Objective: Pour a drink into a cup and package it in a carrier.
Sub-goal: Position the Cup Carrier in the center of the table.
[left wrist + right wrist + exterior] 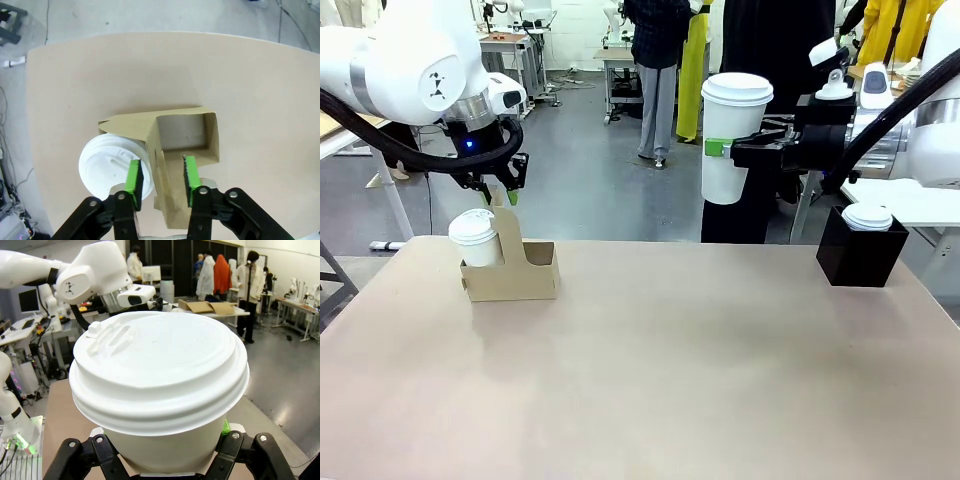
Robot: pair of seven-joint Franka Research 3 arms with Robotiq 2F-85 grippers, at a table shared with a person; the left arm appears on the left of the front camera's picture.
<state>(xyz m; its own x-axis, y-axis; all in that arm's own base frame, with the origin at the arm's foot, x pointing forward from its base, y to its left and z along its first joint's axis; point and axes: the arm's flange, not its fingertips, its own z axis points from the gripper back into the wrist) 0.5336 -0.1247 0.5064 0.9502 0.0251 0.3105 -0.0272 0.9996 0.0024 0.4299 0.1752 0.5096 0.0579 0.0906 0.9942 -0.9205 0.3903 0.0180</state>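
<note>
Front view: the left gripper [502, 193] is closing on the upright handle of the cardboard carrier [525, 272], jaws still apart around it. A lidded white paper cup [477, 238] is sitting in the carrier's left pocket. Right of the carrier, the right gripper [728, 150] is squeezing a second lidded cup [732, 135] in mid-air, above the tan table [660, 380].

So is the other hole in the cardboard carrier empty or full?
Empty. Beside the lidded cup, the carrier has a bare pocket, cardboard floor showing.
</note>
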